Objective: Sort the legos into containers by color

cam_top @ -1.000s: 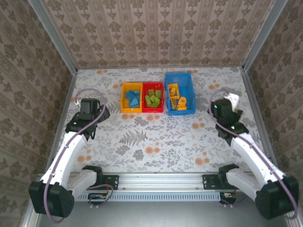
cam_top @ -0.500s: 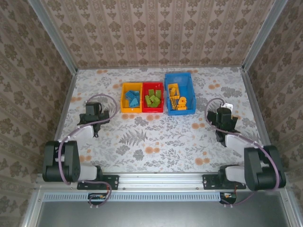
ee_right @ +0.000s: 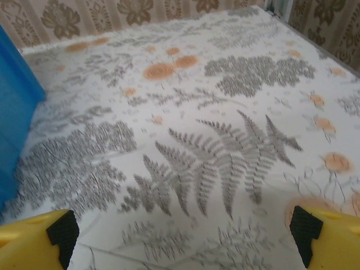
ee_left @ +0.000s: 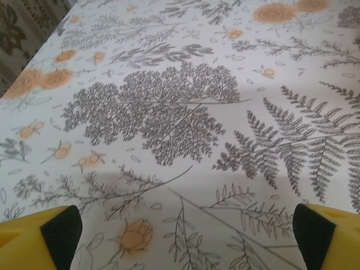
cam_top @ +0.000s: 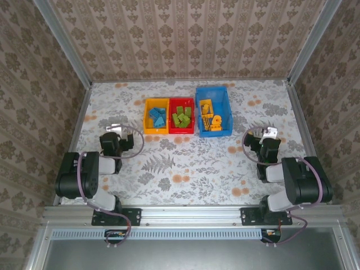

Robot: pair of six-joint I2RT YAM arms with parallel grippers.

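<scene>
Jaws of the left gripper (ee_left: 185,239) stood wide apart and empty. Blue legos (cam_top: 157,117) lay in the yellow-orange bin (cam_top: 147,115), green legos (cam_top: 181,117) in the red bin (cam_top: 181,100), orange-yellow legos (cam_top: 211,121) in the blue bin (cam_top: 212,89). The right gripper (ee_right: 183,239) likewise gaped, empty.

Here's the tablecloth (cam_top: 185,169), white with grey ferns and orange blossoms, lying flat across the table. Brown damask wallpaper (cam_top: 185,39) covers the 3 walls around it. 2 metal posts (cam_top: 64,45) slant up from the far corners. A metal rail (cam_top: 191,214) runs along the near edge, with a grey ledge (cam_top: 185,253) just below it.
</scene>
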